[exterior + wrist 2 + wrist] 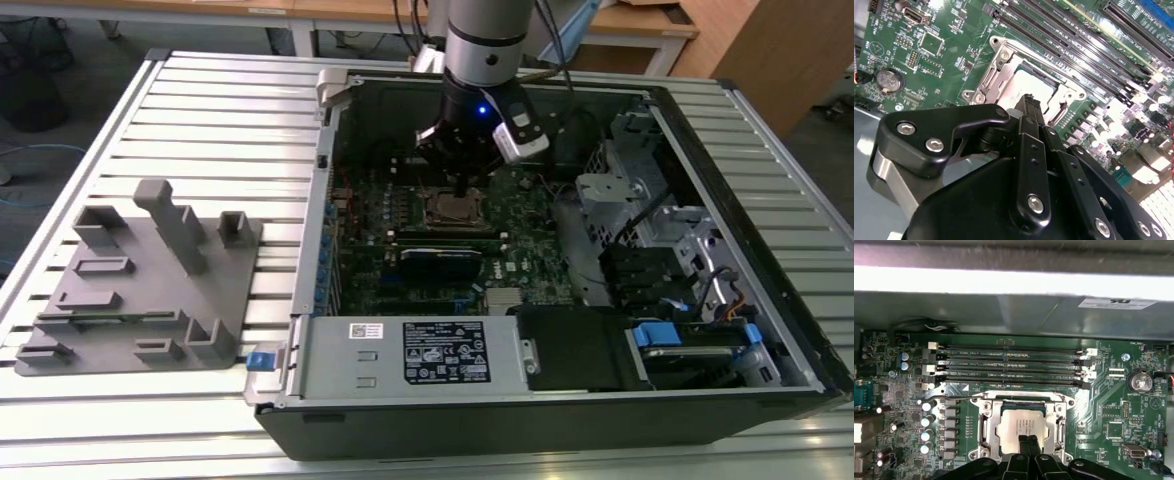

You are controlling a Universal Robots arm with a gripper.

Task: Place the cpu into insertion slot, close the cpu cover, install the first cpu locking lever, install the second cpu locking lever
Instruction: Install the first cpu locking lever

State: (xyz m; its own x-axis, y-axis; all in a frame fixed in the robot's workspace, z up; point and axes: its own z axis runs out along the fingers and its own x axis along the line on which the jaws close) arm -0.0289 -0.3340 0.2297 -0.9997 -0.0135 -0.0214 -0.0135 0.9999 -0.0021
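Observation:
The cpu (1016,425) lies flat in the insertion slot (454,208), its dull silver top showing through the window of the cpu cover (985,427). The cover lies down around the chip, also seen as the cpu cover (989,80) in the second wrist view. My gripper (1029,442) stands straight over the socket with its thin fingers pressed together and nothing between them. Its tip hovers at the cpu (1026,85), close to the cover's edge. A thin wire lever (956,398) lies along the socket side that faces the memory slots.
Long black memory slots (1009,365) run beside the socket. In the case, a black card (441,262), the power supply (414,355) and a drive cage (627,190) surround it. A grey fixture (140,280) sits on the slatted table at the exterior view's left.

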